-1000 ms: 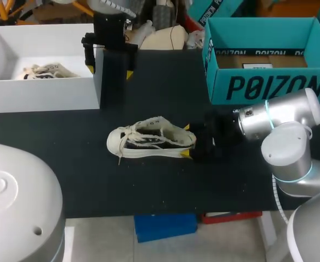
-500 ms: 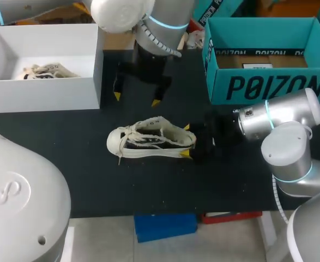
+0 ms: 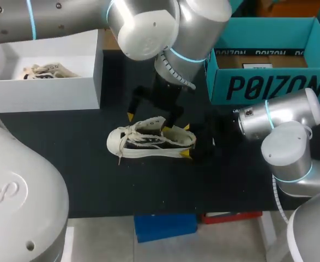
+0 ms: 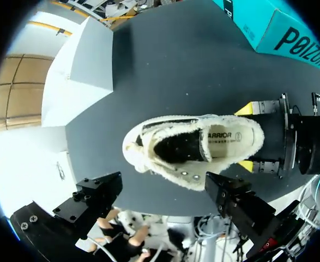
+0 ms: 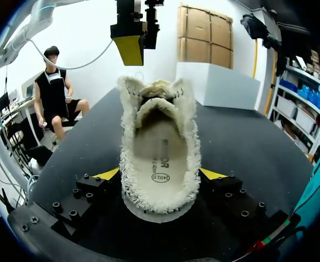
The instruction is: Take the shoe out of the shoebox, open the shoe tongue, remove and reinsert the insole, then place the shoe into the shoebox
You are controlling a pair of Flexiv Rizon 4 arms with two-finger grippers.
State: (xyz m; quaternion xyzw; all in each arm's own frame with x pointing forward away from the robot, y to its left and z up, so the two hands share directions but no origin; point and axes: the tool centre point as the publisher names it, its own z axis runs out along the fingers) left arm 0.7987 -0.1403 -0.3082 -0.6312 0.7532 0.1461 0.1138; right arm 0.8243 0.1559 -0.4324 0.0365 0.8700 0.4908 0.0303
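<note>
Your right jaws grasp the heel of the cream fleece-lined shoe (image 3: 149, 143) — your left jaws hang released just above it.

Two shoes (image 3: 151, 139) (image 3: 42, 71); two boxes (image 3: 40, 94) (image 3: 269, 87)

a robot lab: left arm (image 3: 149, 22) and right arm (image 3: 282, 128) over a black table (image 3: 67, 169), beside a white box (image 3: 45, 93) and a teal box (image 3: 269, 84).
</note>
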